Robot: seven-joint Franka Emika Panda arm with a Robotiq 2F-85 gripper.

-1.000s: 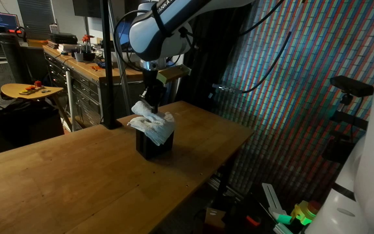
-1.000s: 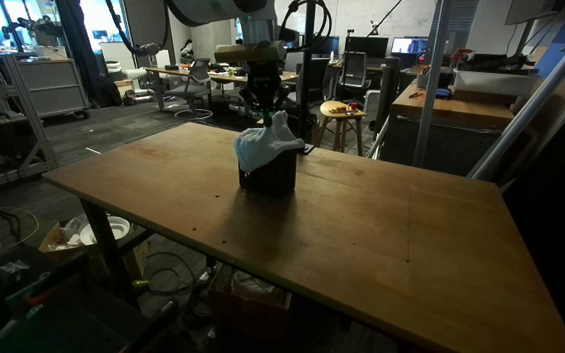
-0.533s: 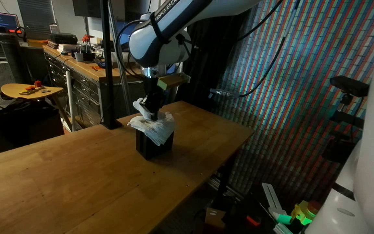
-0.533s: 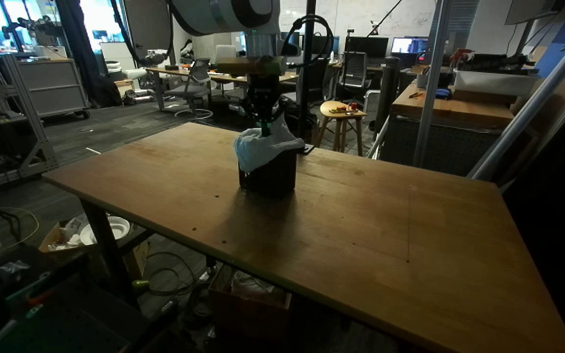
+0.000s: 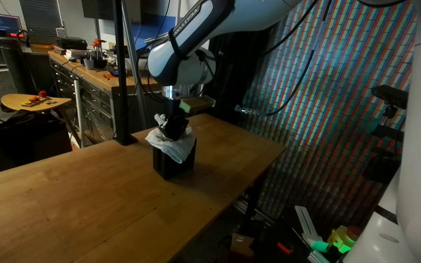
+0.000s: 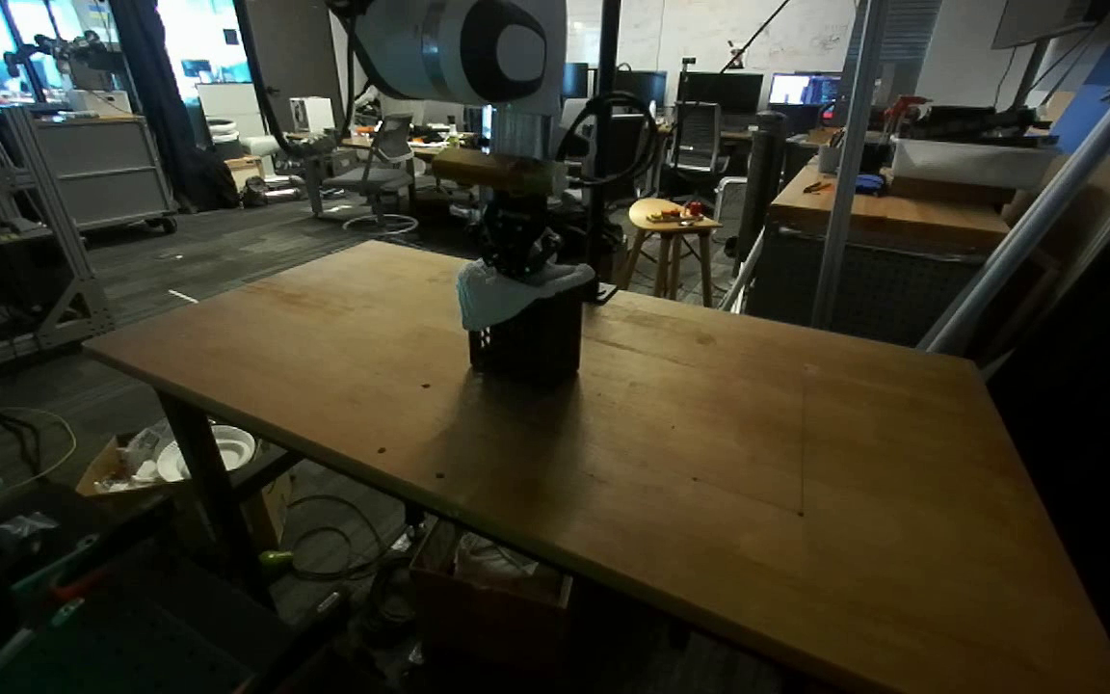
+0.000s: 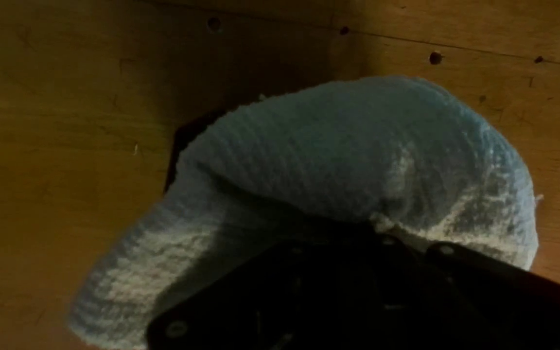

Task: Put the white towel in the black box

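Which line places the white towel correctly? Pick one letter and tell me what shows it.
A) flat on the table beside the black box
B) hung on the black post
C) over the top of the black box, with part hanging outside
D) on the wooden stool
C: in both exterior views the white towel lies over the top of the black box, a flap hanging outside.

A wooden table with small holes carries the box, and a post at one edge
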